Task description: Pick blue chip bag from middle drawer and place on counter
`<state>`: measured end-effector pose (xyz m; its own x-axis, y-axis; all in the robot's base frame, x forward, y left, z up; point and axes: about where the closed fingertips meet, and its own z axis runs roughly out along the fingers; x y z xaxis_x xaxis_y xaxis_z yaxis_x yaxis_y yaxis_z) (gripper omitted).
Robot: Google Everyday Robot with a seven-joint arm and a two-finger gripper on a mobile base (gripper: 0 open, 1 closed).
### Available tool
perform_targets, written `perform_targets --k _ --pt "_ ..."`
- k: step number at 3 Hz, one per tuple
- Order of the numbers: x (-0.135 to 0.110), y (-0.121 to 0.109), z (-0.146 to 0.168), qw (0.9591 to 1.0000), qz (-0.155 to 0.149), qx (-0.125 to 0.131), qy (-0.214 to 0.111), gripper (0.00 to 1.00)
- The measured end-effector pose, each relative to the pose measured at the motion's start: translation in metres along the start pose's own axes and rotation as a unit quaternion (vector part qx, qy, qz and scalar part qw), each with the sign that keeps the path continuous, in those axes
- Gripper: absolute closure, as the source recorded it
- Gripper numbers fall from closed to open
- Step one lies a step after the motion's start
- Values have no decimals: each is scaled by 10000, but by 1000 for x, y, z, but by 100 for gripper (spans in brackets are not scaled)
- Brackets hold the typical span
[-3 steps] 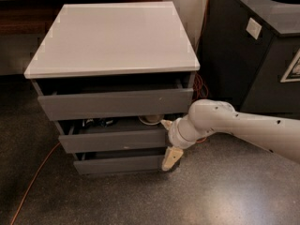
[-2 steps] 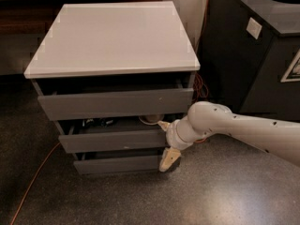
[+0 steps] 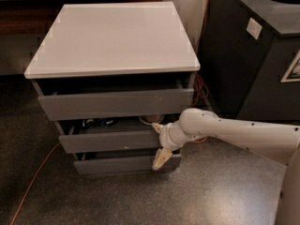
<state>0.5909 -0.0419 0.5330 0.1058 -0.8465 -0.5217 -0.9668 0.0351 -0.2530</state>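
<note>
— Where is the gripper (image 3: 158,145)?

— At the right end of the middle drawer (image 3: 110,141), against its grey front. The white arm (image 3: 234,134) reaches it from the right of that drawer.

— And its fingers?

— Spread wide, one above the other. The upper fingertip pokes over the top edge of the middle drawer's front and the lower one hangs below its bottom edge, in front of the lowest drawer (image 3: 117,164). It holds nothing, and whether the pads touch the front I cannot tell.

— The blue chip bag (image 3: 96,123)?

— Inside the middle drawer, towards its left half, a dark crumpled shape with bluish glints, well apart from the gripper. The drawer is pulled out part way.

— Anything else in there?

— A round off-white bowl (image 3: 151,120) at the middle drawer's right end, just beside the upper fingertip.

— The counter (image 3: 115,36)?

— Above the middle drawer, over the top drawer (image 3: 115,104), which also stands out a little.

— And around it?

— A black bin (image 3: 253,60) to the right of the middle drawer, and an orange cable (image 3: 33,182) on the floor to its lower left.
</note>
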Motion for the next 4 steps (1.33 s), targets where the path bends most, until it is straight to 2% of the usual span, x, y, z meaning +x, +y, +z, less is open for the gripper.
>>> perform_targets --k 2,4 --pt "15 -31 63 9994 -138 -69 312 0" --pt "29 -58 111 9983 -201 -127 530 0"
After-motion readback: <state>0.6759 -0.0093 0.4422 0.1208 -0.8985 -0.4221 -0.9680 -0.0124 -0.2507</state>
